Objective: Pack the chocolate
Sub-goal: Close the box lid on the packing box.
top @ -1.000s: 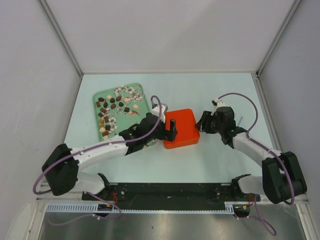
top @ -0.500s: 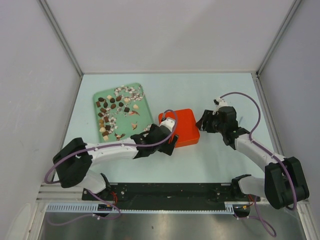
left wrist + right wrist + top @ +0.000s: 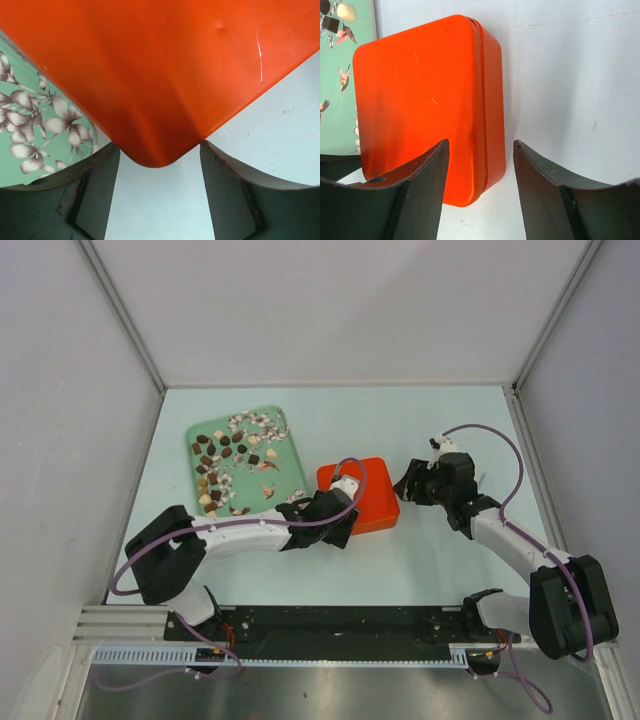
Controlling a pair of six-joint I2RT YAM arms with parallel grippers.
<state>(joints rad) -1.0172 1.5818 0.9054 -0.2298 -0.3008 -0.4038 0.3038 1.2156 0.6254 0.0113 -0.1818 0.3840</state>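
The chocolate (image 3: pixel 225 452) lies as several small dark, light-brown and cream pieces on a green flowered tray (image 3: pixel 286 456); a few pieces (image 3: pixel 331 21) show at the top left of the right wrist view. A closed orange box (image 3: pixel 367 490) sits beside the tray. My left gripper (image 3: pixel 341 524) is low at the box's near-left corner, open, with that rounded corner (image 3: pixel 160 65) just between its fingertips (image 3: pixel 111 152). My right gripper (image 3: pixel 405 483) is open at the box's right side (image 3: pixel 415 100), with the box's edge showing between its fingers.
The tray's flowered surface (image 3: pixel 30 130) lies directly left of the box (image 3: pixel 345 110). White walls enclose the table on three sides. Purple cables loop over both arms.
My left arm has swung down and in to the box's near-left corner, and its jaws have narrowed. The right gripper has barely moved. The box has not moved.
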